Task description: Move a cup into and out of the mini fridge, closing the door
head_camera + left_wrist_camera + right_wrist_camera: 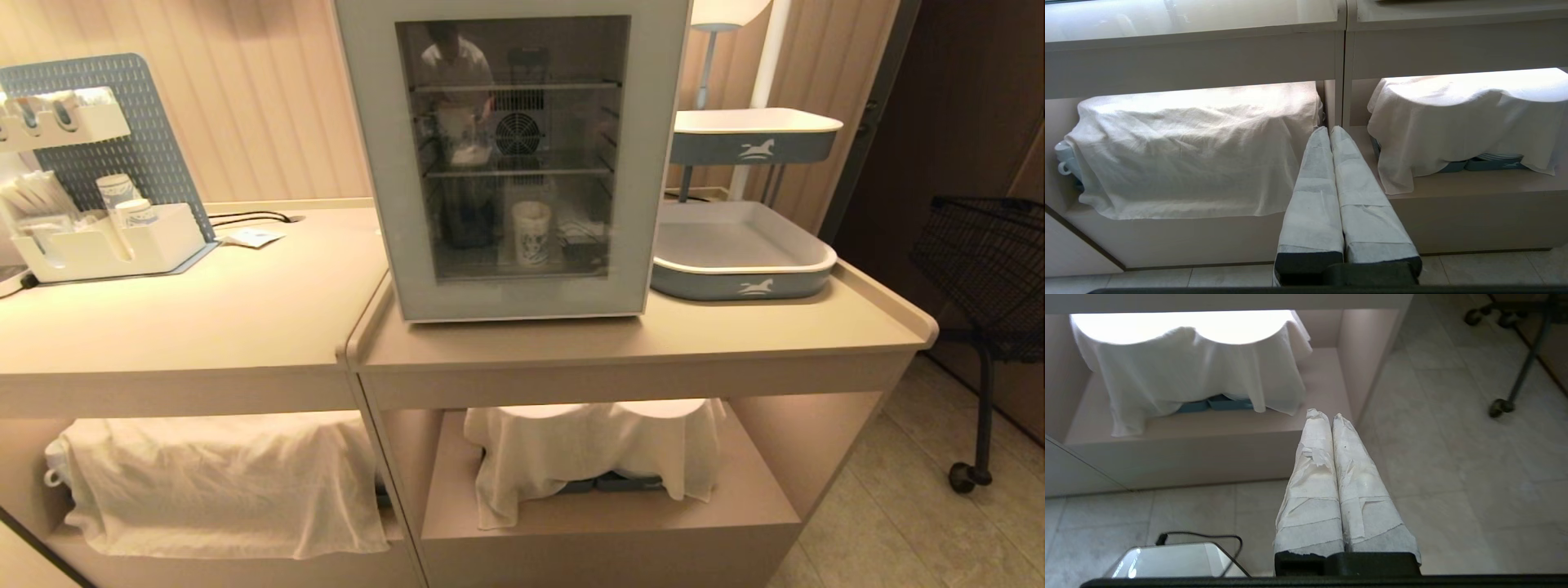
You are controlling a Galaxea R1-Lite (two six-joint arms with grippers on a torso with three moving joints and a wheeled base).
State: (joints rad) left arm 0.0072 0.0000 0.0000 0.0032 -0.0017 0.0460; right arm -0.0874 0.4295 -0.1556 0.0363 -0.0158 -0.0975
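Both sets of jaws are pressed together with nothing between them: the left gripper (1330, 130) hangs low in front of the bench, pointing at the divider between its two lower shelves, and the right gripper (1326, 415) hangs low by the right end of the bench, over the floor tiles. Neither arm shows from the head camera, which suggests both are tucked down out of the way with no reach begun. The cup (531, 233) stands upright inside the mini fridge (371, 163), on the lowest wire shelf near the middle, and the door (653, 204) is shut flat against the front, so the cup is seen only through dark glass. The fridge sits on the bench top near its front edge, just beside a grey tray (804, 261) toward the right end, probably to keep the door within reach. Reflections in the pane blur the upper shelves. White cloths (1188, 147) drape the lower shelves, hiding most of the crockery beneath.
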